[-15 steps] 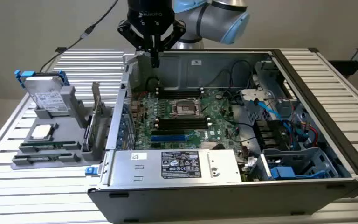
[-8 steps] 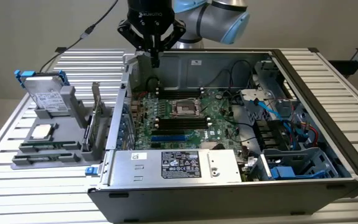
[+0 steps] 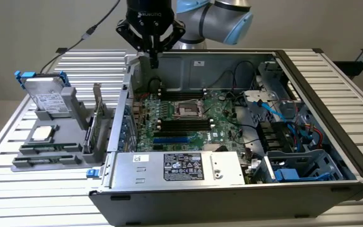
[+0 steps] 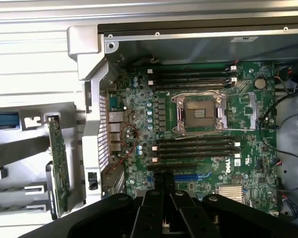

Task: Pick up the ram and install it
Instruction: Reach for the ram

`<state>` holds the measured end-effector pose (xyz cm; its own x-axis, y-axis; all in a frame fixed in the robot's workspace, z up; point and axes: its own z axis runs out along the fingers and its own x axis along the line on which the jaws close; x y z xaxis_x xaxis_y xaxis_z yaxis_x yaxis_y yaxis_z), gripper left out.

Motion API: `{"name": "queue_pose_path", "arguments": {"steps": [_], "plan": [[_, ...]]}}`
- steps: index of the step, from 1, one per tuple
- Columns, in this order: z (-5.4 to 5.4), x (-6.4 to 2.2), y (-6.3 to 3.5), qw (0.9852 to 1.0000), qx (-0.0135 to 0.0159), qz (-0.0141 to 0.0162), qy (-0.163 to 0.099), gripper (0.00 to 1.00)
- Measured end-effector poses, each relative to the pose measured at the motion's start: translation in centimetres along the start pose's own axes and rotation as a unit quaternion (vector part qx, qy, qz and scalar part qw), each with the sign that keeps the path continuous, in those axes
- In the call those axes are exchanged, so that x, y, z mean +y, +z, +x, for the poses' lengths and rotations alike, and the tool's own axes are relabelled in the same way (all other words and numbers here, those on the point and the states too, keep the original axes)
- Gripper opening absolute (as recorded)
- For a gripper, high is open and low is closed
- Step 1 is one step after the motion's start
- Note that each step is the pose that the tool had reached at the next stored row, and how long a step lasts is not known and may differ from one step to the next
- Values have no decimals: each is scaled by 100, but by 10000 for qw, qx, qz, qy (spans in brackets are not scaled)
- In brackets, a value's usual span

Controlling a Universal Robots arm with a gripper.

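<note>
The counter [image 3: 36,198] is made of ribbed silver metal slats, and behind it stands a plain pale wall [image 3: 30,23]. On the counter lies an open computer case [image 3: 232,198], and its green motherboard [image 3: 200,127] faces upward. The grey and blue arm [image 3: 219,16] comes down from the top, and the black tool [image 3: 154,65] hangs above the far corner of the case, on the exterior view's left. Its fingers [image 4: 158,191] are pressed narrow together, over the edge of the motherboard near the black memory slots [image 4: 193,146]. The ram [image 3: 43,148] is well apart from the tool: it stands on its long edge in a low slot of the grey holder [image 3: 74,113], which stands on the counter beside the case, at the exterior view's left. The same holder carries a hard drive [image 3: 47,97] leaning at the back, a square silver processor chip [image 3: 43,134] and an upright expansion card [image 3: 97,111]. Inside the case, a power supply [image 3: 181,168] with a label sits at the near wall.
</note>
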<state>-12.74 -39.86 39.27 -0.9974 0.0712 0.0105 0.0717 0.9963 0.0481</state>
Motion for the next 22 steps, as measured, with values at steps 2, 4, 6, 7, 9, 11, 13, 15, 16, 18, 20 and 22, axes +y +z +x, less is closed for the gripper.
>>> {"name": "queue_pose_path", "arguments": {"steps": [2, 4, 6, 7, 9, 11, 13, 15, 16, 18, 20, 22], "plan": [[57, -3, 2, 9999, 105, 1, 5, 10], [129, -5, 6, 9998, 180, 3, 9, 10], [214, -9, 13, 9997, 230, 5, 11, 10], [259, -12, 16, 9997, 248, 6, 12, 10], [351, -18, 25, 9997, 253, 7, 12, 10], [442, -23, 35, 9997, 254, 6, 12, 10], [533, -28, 44, 9997, 254, 7, 12, 10], [623, -33, 55, 9997, 254, 6, 12, 10], [669, -36, 60, 9997, 254, 6, 12, 10], [761, -43, 69, 9997, 254, 6, 12, 10], [849, -49, 78, 9997, 254, 7, 13, 10], [942, -56, 89, 9997, 253, 6, 12, 10]]}}
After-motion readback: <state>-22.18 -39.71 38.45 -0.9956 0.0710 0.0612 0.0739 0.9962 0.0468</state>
